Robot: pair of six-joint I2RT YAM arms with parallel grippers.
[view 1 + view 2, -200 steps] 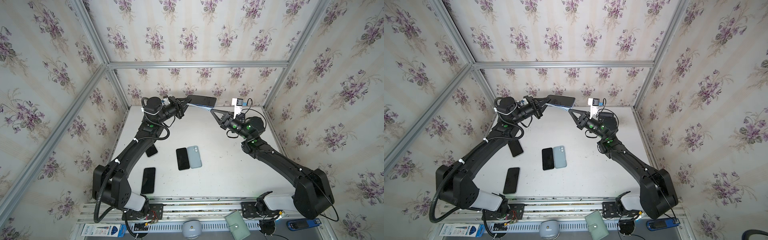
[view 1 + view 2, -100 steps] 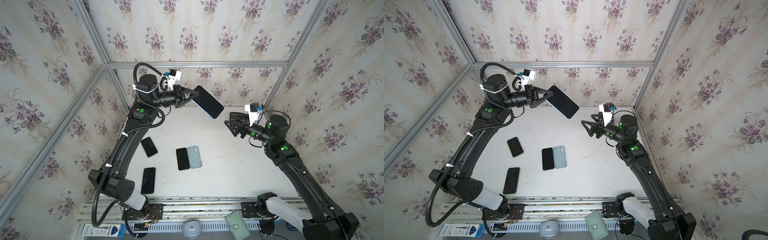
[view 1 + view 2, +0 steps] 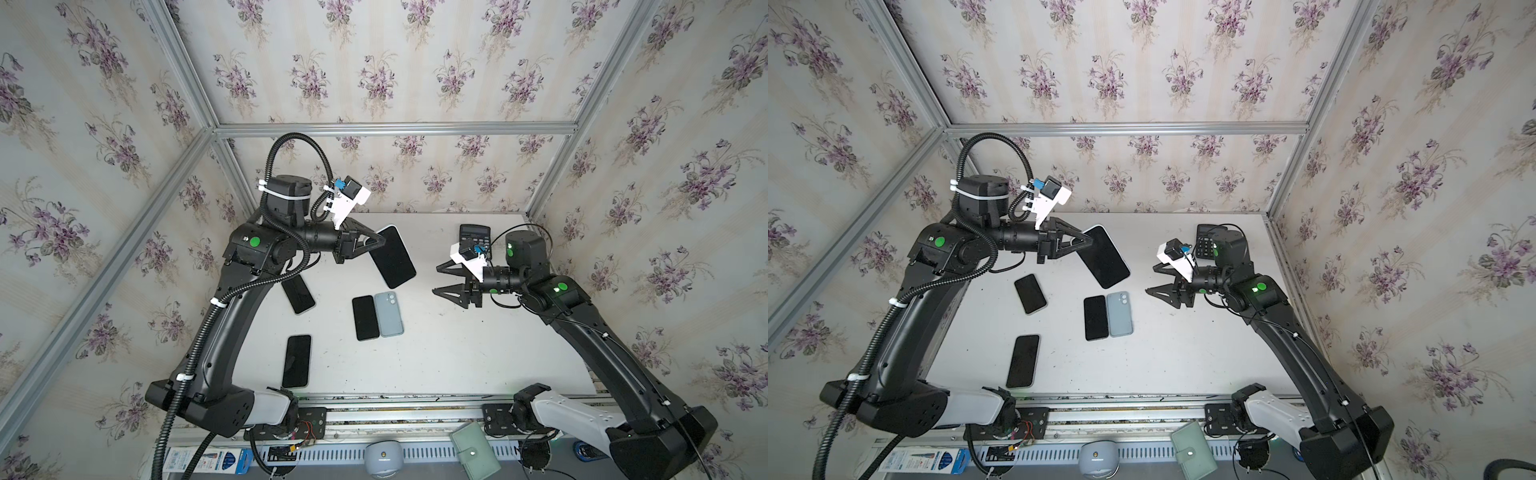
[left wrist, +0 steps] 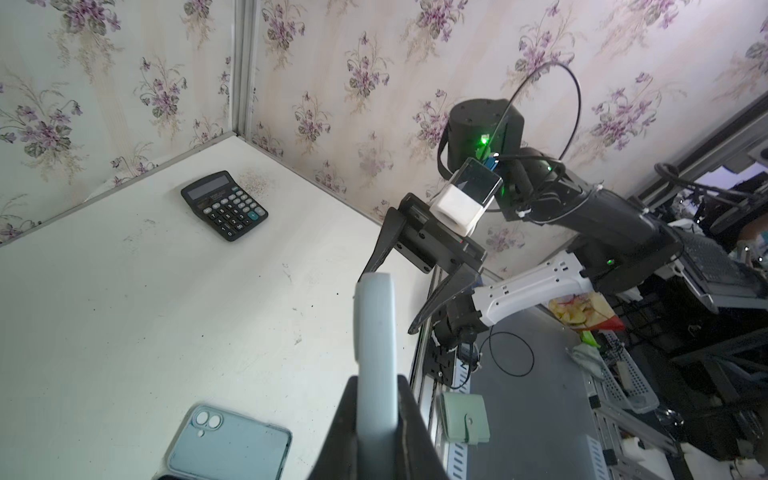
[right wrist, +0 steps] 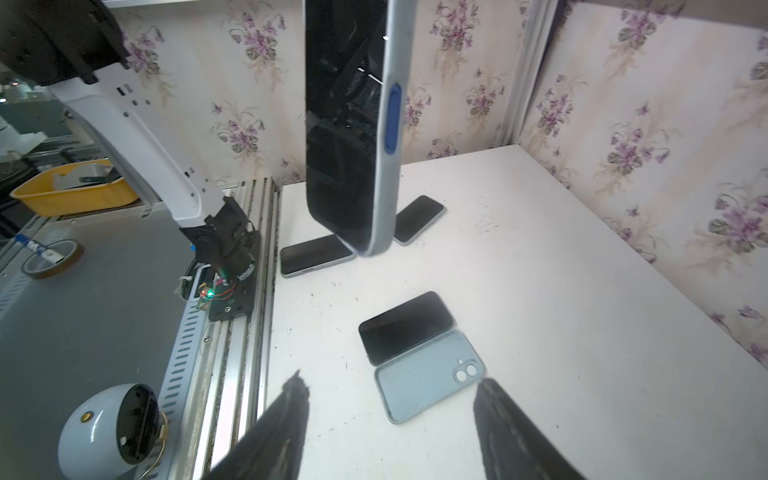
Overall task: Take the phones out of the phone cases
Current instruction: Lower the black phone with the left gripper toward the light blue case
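Here, the left gripper (image 3: 379, 241) is closed on one short end of the phone (image 3: 392, 257), its fingers (image 4: 409, 424) pinching the pale case (image 4: 374, 332) across front and back. Held by that end alone, the phone hangs tilted in the air above the table (image 3: 457, 353), dark screen facing up. Its long edges and far end are left free, presumably to offer the other arm a rim to peel. The phone sits fully in its case, so the separation is not yet done.

The right gripper (image 3: 436, 280) stands open and empty, near the phone's free end but apart from it, jaws aimed toward it.

Below lie a bare phone (image 3: 365, 318) and an empty case (image 3: 388, 313), touching side by side, likely a finished pair. A third phone (image 3: 297, 360) lies near the front edge and a fourth phone (image 3: 298, 295) partly under the left arm. A calculator (image 4: 224, 205) rests near the far corner.

Writing: the calculator's key legends and panel label are too small to read. No brand shows on phone or case. The only marking on the case is a blue side button (image 5: 392, 116).
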